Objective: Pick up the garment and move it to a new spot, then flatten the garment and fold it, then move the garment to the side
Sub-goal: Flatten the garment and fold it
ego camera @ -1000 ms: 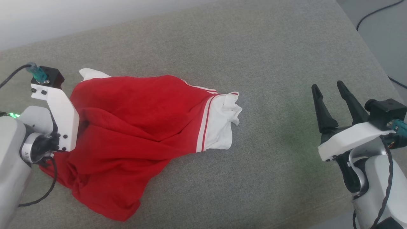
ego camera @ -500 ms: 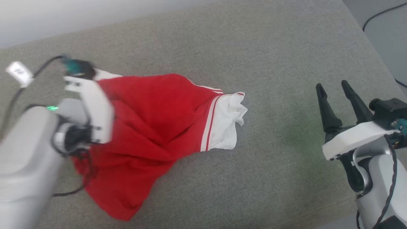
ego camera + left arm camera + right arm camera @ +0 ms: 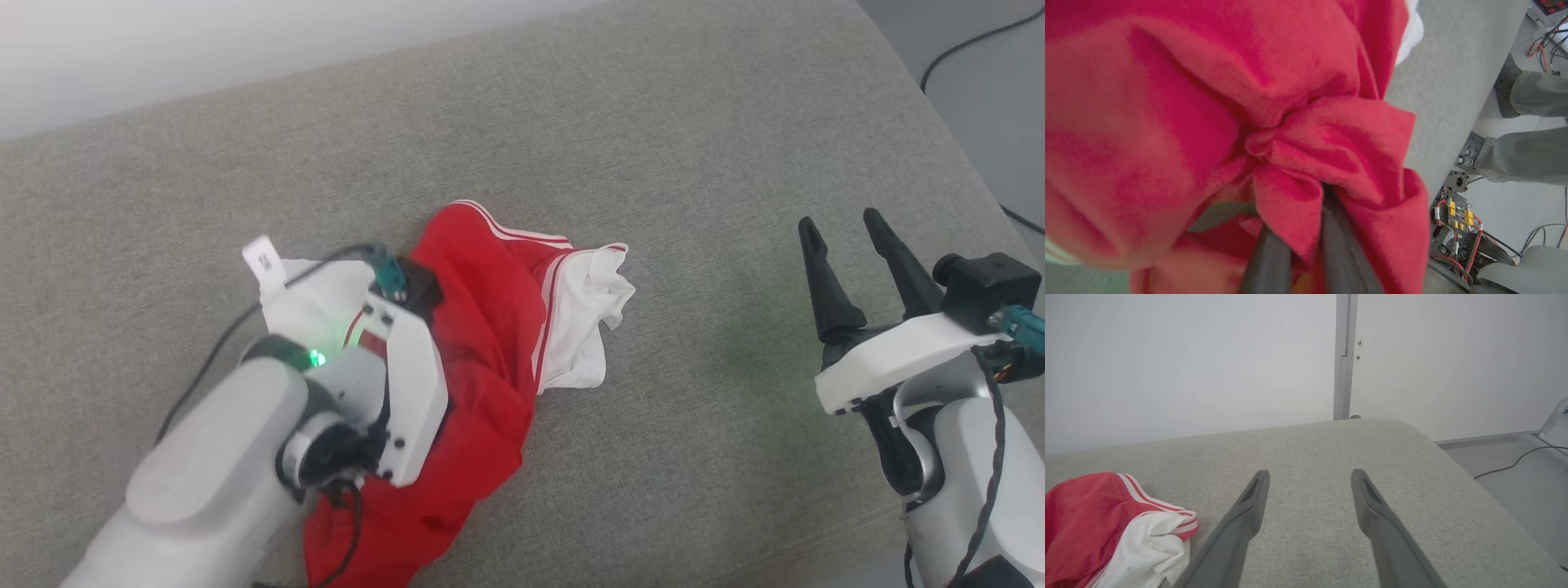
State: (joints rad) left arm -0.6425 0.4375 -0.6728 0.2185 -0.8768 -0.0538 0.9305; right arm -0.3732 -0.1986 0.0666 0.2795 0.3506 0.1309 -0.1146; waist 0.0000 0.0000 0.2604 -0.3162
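The garment (image 3: pixel 490 327), a red T-shirt with white sleeves and striped trim, lies bunched on the grey padded surface (image 3: pixel 653 122). One white sleeve (image 3: pixel 584 327) spills out to its right. My left gripper (image 3: pixel 1302 228) is shut on a fold of the red cloth (image 3: pixel 1208 102), which wraps around its dark fingers (image 3: pixel 1267 261). In the head view the left wrist (image 3: pixel 400 384) sits over the shirt and hides the fingers. My right gripper (image 3: pixel 841 220) stands open and empty at the right, well apart from the shirt. The right wrist view has the shirt (image 3: pixel 1086 514) at its lower left, beside the open right gripper (image 3: pixel 1310 473).
The grey surface drops off at the right to a floor with a black cable (image 3: pixel 963 41). A white wall runs behind the surface. In the left wrist view a person's legs (image 3: pixel 1527 155) and a rack of wired electronics (image 3: pixel 1457 212) stand beyond the edge.
My left gripper has shut on the red cloth and swung right toward the middle, dragging the spread shirt into a bunch. The right arm has stayed put.
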